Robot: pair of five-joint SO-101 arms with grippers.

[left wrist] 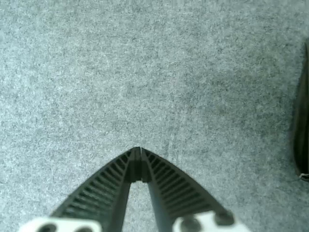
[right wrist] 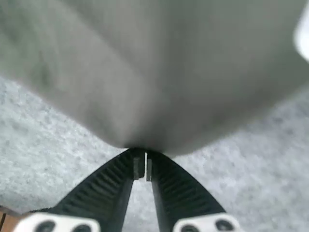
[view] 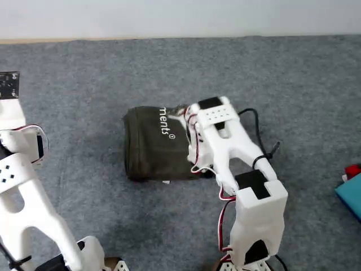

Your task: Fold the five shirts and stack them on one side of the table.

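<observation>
One dark olive folded fabric shirt lies mid-table: light, soft, floppy, so you want doubled edges. Your right gripper looks clamped on its edge; left gripper is closed, empty, over grey carpet.

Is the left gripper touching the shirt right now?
Apart. The left wrist view shows bare carpet between the shut left gripper and the shirt.

matt cloth shirt, rough fuzzy table, smooth plastic arms
</observation>
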